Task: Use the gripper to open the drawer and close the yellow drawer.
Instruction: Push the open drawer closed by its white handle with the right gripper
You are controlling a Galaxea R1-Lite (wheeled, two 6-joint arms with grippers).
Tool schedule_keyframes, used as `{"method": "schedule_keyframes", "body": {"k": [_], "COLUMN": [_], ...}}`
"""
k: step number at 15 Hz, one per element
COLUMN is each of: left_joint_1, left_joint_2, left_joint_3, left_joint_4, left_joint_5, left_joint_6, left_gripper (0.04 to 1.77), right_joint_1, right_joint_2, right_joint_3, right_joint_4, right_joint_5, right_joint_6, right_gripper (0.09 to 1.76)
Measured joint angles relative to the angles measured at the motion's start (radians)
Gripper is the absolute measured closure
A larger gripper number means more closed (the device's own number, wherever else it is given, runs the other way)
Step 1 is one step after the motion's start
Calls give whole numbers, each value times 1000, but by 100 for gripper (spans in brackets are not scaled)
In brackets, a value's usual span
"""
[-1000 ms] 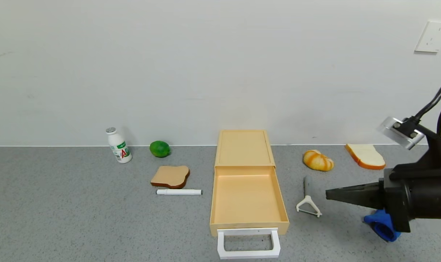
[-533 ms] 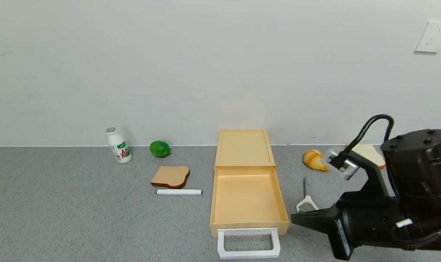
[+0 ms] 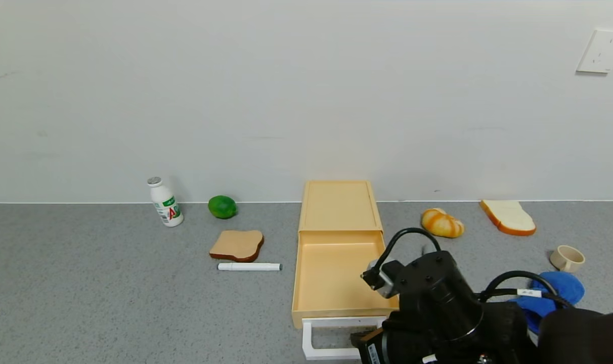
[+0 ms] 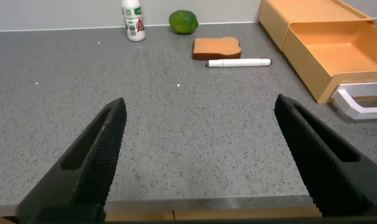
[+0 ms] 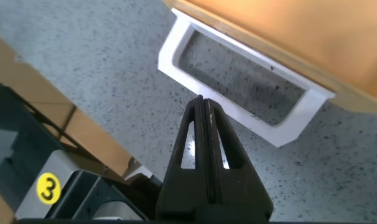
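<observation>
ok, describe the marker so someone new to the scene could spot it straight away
Find the big pale yellow drawer in the middle of the grey table, its tray pulled out. On the robot's left of the tray lies a brown toast slice, and the marker lies just in front of it: the only thin white stick, lying flat, with a dark tip.

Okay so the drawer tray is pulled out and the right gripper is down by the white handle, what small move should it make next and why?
Probably ease the right gripper forward onto the outer bar of the white handle and start pushing. The drawer stands open, and the shut fingertips sit just outside the handle's outer bar, so a short push should begin sliding the tray in.
</observation>
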Motion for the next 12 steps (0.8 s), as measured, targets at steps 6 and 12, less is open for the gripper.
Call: {"method": "schedule_keyframes", "body": {"k": [6,12], "left_joint_1": [0,0], "left_joint_2": [0,0], "left_joint_3": [0,0], "left_joint_4": [0,0], "left_joint_5": [0,0], "left_joint_6": [1,1], "left_gripper": [9,9], "right_joint_1": [25,40], "right_joint_2": [127,184], "right_joint_3": [-12,-18], "right_joint_4": [-103,-168], "right_joint_5": [-96,-167], "right_joint_6": [73,91], "right_gripper": [173,173]}}
